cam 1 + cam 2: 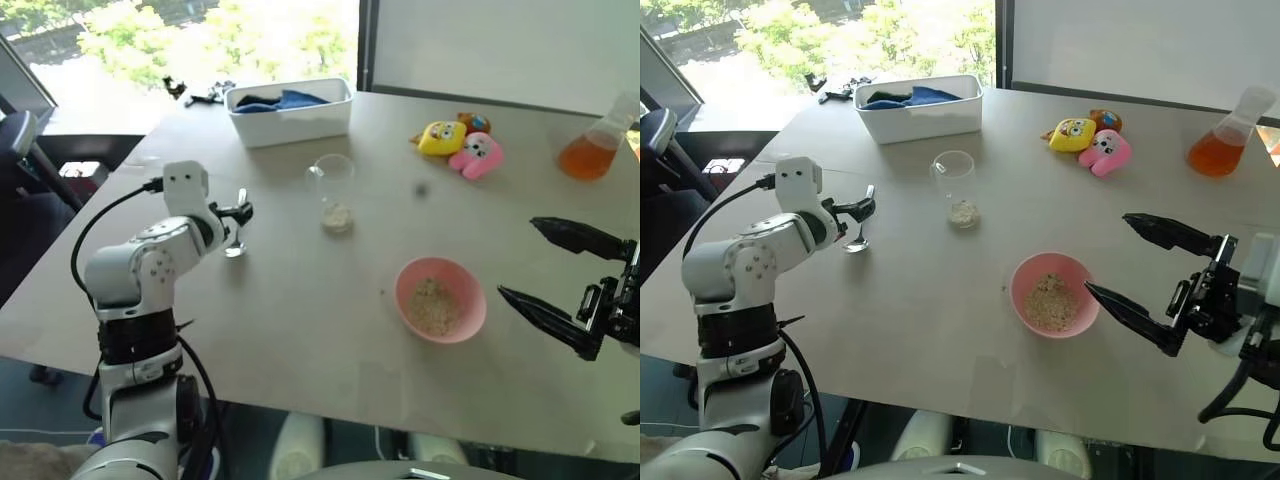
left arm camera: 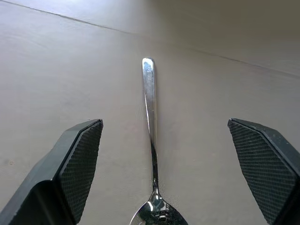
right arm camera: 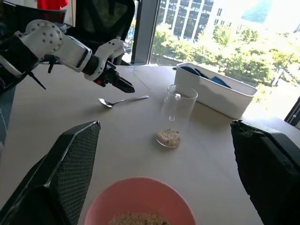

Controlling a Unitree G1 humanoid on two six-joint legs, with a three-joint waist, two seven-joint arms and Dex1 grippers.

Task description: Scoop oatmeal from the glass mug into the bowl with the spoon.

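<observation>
Two grippers, both with jaws spread wide, nothing held. Left gripper (image 1: pixel 236 212) hovers over the spoon (image 1: pixel 236 243) at centre-left of the head view; right gripper (image 1: pixel 1140 275) hangs at lower right, just right of the bowl (image 1: pixel 1054 293).

Layout in the head view: mug (image 1: pixel 332 193) upright near frame centre, small heap of oatmeal (image 1: pixel 337 216) at its bottom. Bowl sits lower right of the mug, well apart, and already has oatmeal in it. Spoon lies flat on the table (image 1: pixel 300 330), left of the mug, near but not touching.

Progress, my read: some oatmeal is in the bowl, a little is left in the mug, and the spoon is not picked up. Left to do: grasp spoon, dip into mug, carry to bowl, tip out. Can't tell how much transfer counts as done.

View differences:
- Left wrist view shows the spoon's handle running straight up the middle between the two textured pads (image 2: pixel 79 161), neither touching it. Head views can't confirm that alignment.
- Right wrist view shows the left gripper's tips just above the spoon's handle end and the bowl rim low in frame between the right fingers.
- Head views give the tub (image 1: pixel 290 110), toys (image 1: pixel 460 143) and orange flask (image 1: pixel 592 145) across the upper part.
</observation>
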